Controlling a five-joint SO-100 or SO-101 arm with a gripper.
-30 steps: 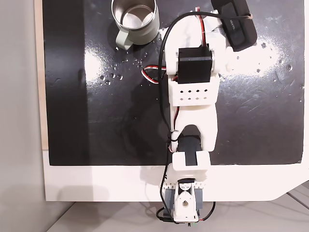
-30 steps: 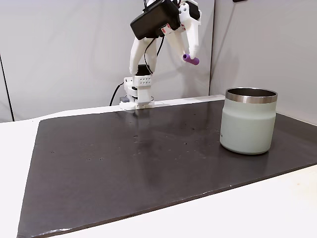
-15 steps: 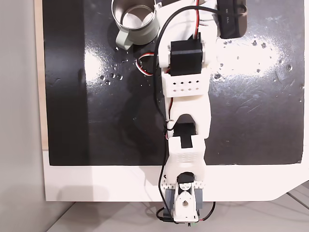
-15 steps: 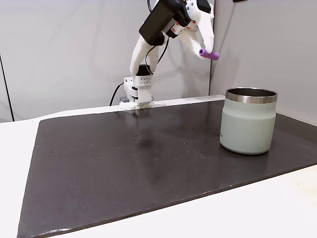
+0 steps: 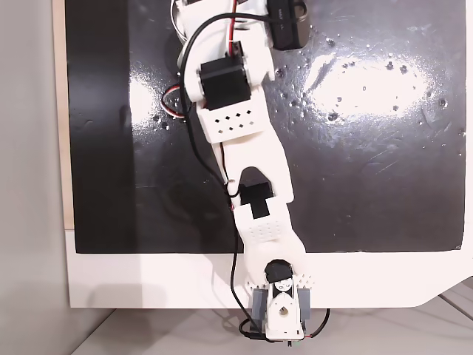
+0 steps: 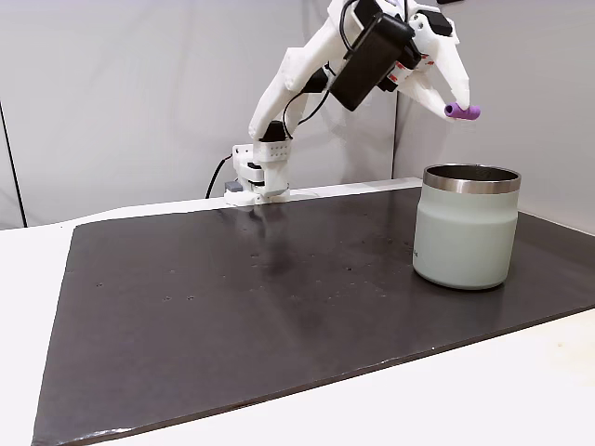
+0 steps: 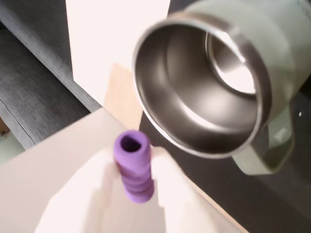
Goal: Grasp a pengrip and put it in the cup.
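My gripper (image 6: 455, 102) is shut on the pengrip (image 6: 463, 111), a small purple ribbed tube, and holds it in the air. In the side fixed view it hangs a little above the steel rim of the cup (image 6: 465, 232), a pale grey-green mug standing on the black mat. The wrist view shows the pengrip (image 7: 134, 167) pinched between two white fingers (image 7: 167, 187). The cup (image 7: 194, 104) lies just beyond it to the upper right, with its shiny interior open and its handle (image 7: 267, 155) at the lower right. In the top-down fixed view the arm (image 5: 229, 103) covers most of the cup.
A black mat (image 6: 232, 307) covers most of the white table (image 5: 148, 281). The arm's base (image 6: 260, 177) stands at the mat's far edge in the side fixed view. A pale wall rises behind the table.
The arm has swung toward the cup, carrying the pengrip rightward in the side view until it hangs over the mug's rim. The gripper stays shut on it.
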